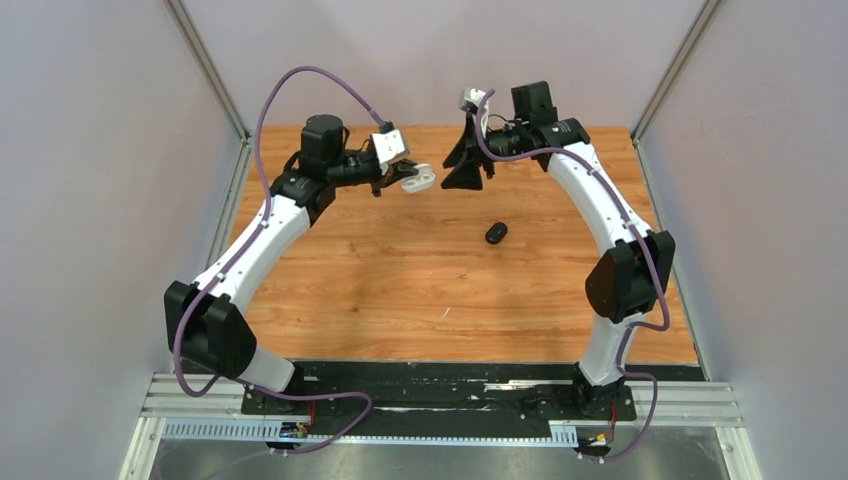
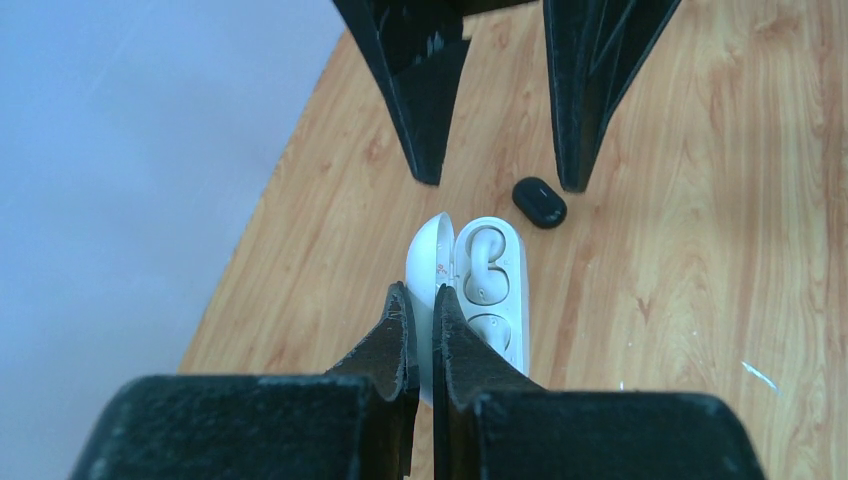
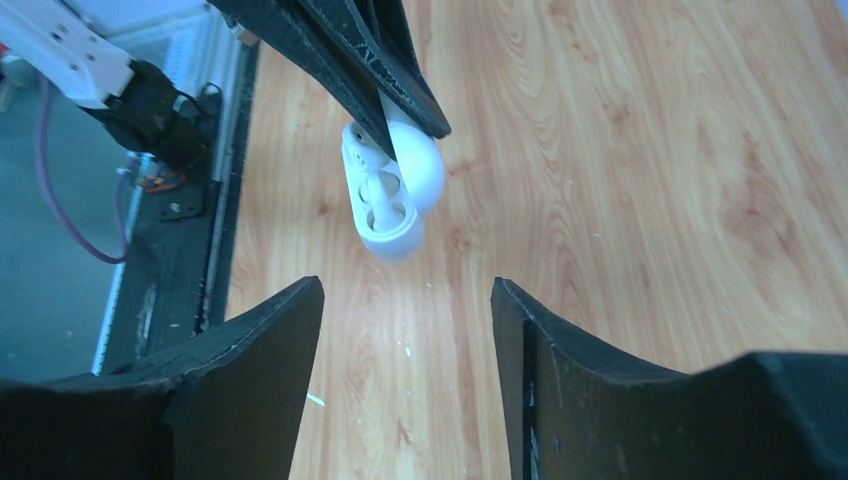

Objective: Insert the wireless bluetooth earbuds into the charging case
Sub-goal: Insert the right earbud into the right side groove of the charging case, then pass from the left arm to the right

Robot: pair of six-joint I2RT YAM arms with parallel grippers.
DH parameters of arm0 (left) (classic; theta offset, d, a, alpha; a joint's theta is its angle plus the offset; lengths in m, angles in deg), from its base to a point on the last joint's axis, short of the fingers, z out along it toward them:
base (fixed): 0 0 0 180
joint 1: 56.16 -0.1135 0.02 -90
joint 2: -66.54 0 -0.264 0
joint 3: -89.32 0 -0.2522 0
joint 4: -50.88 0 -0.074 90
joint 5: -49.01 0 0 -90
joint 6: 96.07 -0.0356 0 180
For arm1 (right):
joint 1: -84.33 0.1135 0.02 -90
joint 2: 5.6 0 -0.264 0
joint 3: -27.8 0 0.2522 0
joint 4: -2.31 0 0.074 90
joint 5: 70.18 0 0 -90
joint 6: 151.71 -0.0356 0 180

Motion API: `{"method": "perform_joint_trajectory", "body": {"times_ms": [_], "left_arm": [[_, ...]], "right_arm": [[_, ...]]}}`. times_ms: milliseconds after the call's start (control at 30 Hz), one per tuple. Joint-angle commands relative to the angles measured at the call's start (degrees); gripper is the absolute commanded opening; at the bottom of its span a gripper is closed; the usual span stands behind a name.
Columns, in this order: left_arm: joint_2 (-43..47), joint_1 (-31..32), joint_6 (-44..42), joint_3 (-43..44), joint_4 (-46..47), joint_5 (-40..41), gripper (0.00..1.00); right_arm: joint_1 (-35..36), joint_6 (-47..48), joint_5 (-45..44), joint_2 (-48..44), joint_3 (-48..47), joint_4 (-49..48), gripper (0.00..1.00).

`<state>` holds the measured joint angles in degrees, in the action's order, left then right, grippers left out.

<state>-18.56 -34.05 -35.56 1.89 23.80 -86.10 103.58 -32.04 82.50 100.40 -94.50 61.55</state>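
Case point(image 2: 508, 300), white, lid point(image 2: 428, 260) open, is held clear of the table point(image 2: 700, 300) by the left gripper point(image 2: 422, 305), pinched near the hinge, so that the wells are turned toward the right gripper point(image 3: 407, 290). That gripper is spread and empty, just beside the case. One white bud point(image 2: 487, 262) appears seated; the second well cannot be read. Black oval piece point(image 2: 539, 202) lies on the table; bud or case cannot be told.

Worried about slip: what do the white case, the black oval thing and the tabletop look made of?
White case: smooth moulded plastic, soft sheen on its rounded lid. Black oval thing: probably glossy plastic, a faint highlight shows. Tabletop: wood or wood-look laminate, visible grain, fairly matte.
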Motion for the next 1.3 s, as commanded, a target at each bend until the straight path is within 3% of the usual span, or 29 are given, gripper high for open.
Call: {"method": "perform_joint_trajectory", "body": {"times_ms": [0,267,400,667,867,967,1067,1100,1167,1267], "left_arm": [[3.0,0.2,4.2,-1.4,10.6,0.0,0.0],[1.4,0.2,8.7,0.0,14.3,-1.6,0.0],[0.6,0.2,8.6,0.8,13.6,-1.5,0.0],[-0.9,0.3,8.5,2.1,11.3,-0.1,0.0],[-1.7,0.3,9.6,2.9,12.1,1.0,0.0],[-1.7,0.3,10.0,3.0,12.4,0.9,0.0],[-1.6,0.3,10.6,3.2,12.1,0.8,0.0],[-1.6,0.3,10.7,3.5,11.8,0.9,0.0],[-1.4,0.3,11.3,4.2,11.0,1.5,0.04],[-1.0,0.3,11.6,5.8,10.2,3.0,0.26]], "right_arm": [[0.4,-8.2,10.9,4.5,-4.7,-5.0,0.63],[1.0,-19.2,15.1,9.1,-7.5,-11.9,0.59],[1.0,-22.4,15.8,9.4,-6.9,-14.1,0.49],[0.9,-25.4,18.2,9.5,-6.3,-16.4,0.45],[0.8,-28.8,18.7,10.2,-5.6,-18.3,0.28],[0.7,-30.7,18.2,10.2,-5.1,-19.4,0.27],[0.7,-31.5,17.9,10.2,-4.9,-20.3,0.09],[0.7,-31.8,17.8,10.2,-4.7,-20.4,0.07],[0.7,-32.1,18.0,10.2,-4.4,-20.8,0.05],[0.7,-32.2,18.5,10.5,-4.2,-21.4,0.0]]}}
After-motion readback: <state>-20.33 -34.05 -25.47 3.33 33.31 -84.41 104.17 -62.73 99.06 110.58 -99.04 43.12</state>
